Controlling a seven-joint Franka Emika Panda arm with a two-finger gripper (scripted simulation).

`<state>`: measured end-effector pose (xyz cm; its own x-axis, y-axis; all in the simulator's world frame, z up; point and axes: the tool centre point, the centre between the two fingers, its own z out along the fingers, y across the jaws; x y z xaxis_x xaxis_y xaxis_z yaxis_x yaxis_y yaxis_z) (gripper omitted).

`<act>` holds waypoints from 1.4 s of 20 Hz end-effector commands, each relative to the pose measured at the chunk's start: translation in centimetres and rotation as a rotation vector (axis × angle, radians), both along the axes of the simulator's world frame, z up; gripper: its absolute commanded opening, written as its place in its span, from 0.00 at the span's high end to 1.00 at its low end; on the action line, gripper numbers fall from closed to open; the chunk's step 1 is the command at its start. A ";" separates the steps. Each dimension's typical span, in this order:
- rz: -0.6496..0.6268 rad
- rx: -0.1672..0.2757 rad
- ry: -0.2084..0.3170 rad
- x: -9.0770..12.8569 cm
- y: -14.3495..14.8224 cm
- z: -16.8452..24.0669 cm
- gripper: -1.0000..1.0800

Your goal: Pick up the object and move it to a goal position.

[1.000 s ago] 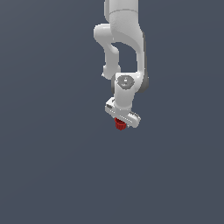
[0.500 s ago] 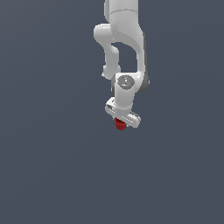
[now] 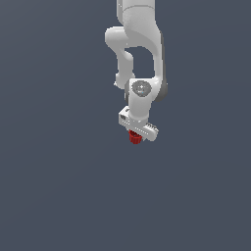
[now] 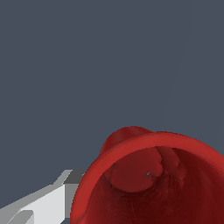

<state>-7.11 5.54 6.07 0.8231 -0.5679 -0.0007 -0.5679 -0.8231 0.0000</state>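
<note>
The object (image 3: 135, 138) is a small dark-red ribbed cup that pokes out just below the white hand of my arm in the exterior view. My gripper (image 3: 136, 136) is shut on it and holds it up off the grey ground. In the wrist view the object (image 4: 148, 183) fills the near part of the picture, its open rim facing the camera, with one white finger (image 4: 39, 205) showing beside it. The other finger is hidden behind the cup.
A plain dark grey-blue ground (image 3: 59, 186) lies all around. The white arm (image 3: 139, 44) comes down from the top of the exterior view. No goal mark shows.
</note>
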 end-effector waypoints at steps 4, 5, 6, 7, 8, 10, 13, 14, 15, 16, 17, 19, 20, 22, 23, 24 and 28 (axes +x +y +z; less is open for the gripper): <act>0.000 0.000 -0.002 -0.5 0.3 2.6 1.00; 0.000 0.000 -0.002 -0.7 0.3 3.2 1.00; 0.000 0.001 -0.002 -0.8 0.3 3.9 1.00; 0.000 0.001 -0.002 -1.0 0.4 4.6 1.00; 0.000 0.001 -0.002 -1.2 0.5 5.4 1.00; 0.000 0.001 -0.002 -1.6 0.6 7.1 1.00; -0.001 0.000 -0.002 -2.3 0.9 9.9 1.00; -0.001 0.000 -0.002 -2.5 0.9 10.9 1.00; -0.001 0.000 -0.002 -2.7 1.0 11.9 1.00; -0.001 -0.001 -0.002 -2.9 1.1 12.9 1.00; -0.001 -0.001 -0.002 -3.2 1.2 14.0 1.00; -0.001 -0.001 -0.002 -3.6 1.4 16.1 1.00; -0.001 -0.001 -0.002 -3.9 1.5 17.2 1.00; -0.001 -0.001 -0.002 -4.3 1.7 19.3 1.00; -0.001 -0.001 -0.002 -4.5 1.7 20.3 1.00; -0.002 -0.002 -0.001 -4.7 1.8 21.2 1.00; -0.002 -0.002 -0.001 -5.4 2.2 24.8 1.00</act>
